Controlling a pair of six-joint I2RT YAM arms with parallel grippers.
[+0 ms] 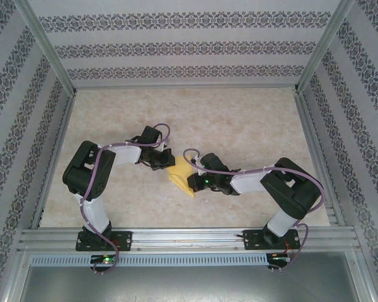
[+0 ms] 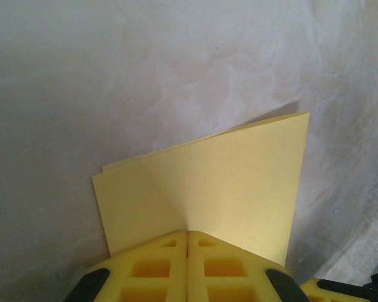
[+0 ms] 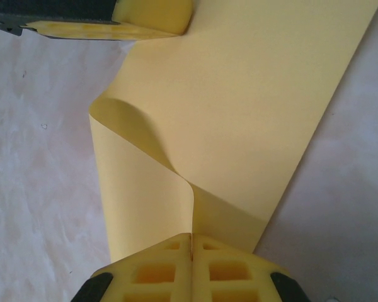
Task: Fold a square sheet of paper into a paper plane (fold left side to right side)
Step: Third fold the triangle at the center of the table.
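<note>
top external view: yellow sheet (image 1: 180, 179) being gripped at both ends

the yellow sheet is spanning between the two grippers, over the middle of the table (image 1: 252, 119). the left gripper (image 1: 159, 161) is clenching the sheet's upper-left end, and in the left wrist view its fingers are pressing together on doubled layers. the right gripper (image 1: 196, 182) is pinching the lower-right end, jaws closed on the edge. in the right wrist view one layer is curling up beside the fingertips.
</note>
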